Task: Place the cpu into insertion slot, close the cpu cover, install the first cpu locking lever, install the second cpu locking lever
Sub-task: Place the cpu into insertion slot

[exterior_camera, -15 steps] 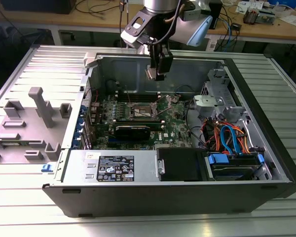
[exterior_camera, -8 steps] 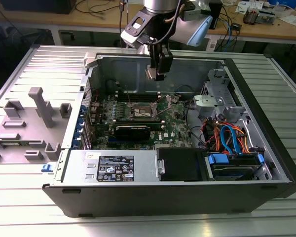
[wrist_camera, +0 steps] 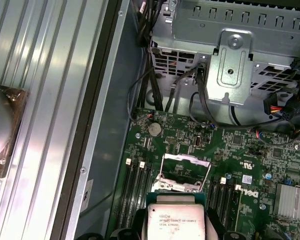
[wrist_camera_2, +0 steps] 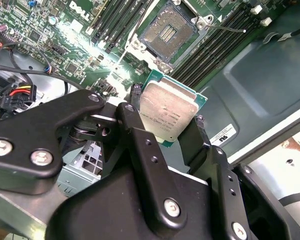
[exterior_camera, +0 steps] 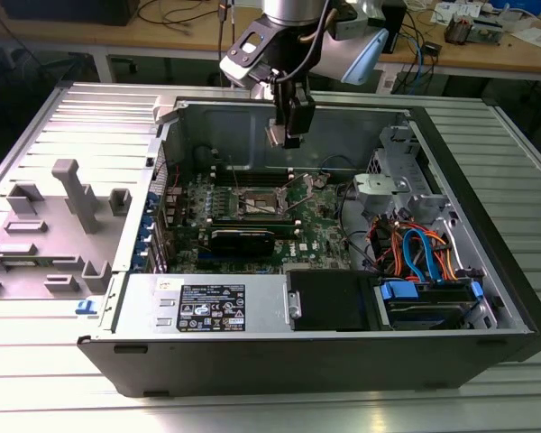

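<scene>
Fingers (wrist_camera_2: 135,125) are clamped on the cpu (wrist_camera_2: 169,112), one black pad on each of two opposite edges, and the silver lid faces us in the second wrist view! Beyond it the insertion slot (wrist_camera_2: 167,31) lies bare on the green motherboard (wrist_camera_2: 65,45), its dark pin field showing and nothing seated in it. Chip and socket are well apart.

The danger, as I judge it, is those pins. If the chip comes down skewed, or turned the wrong way round, it could bend them. With only its edges pinched, a nudge against the socket's silver rim could also tip it out of the grip.

Now the exterior view supplies the height that the wrist views flatten: the gripper (exterior_camera: 288,140) hangs high above the board inside the open computer case (exterior_camera: 225,126). The first wrist view gives the line-up instead, with the cpu (wrist_camera: 176,222) in front and the slot (wrist_camera: 185,172) beyond it, flanked by black memory slots (wrist_camera: 137,182).
</scene>
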Controlling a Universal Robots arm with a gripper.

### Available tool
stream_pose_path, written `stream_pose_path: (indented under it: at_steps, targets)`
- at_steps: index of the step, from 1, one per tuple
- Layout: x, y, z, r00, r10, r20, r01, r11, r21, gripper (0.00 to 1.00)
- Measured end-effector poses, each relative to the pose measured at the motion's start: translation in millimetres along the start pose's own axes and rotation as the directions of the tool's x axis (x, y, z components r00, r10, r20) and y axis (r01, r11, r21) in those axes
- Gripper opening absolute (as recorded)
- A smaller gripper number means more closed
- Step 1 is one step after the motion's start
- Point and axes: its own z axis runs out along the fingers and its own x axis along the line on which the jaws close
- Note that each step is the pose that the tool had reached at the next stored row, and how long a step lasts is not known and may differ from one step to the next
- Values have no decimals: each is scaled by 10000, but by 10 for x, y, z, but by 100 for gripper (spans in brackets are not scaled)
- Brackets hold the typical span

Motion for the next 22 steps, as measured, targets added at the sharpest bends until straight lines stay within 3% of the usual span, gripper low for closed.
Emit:
stream_pose_path:
  at_steps: [17, 22]
  targets:
    - [-4, -2, 20, 10000, 80, -1, -80, 10000, 18, 55]
    - [-7, -7, 102, 9996, 274, 36, -274, 9996, 19, 55]
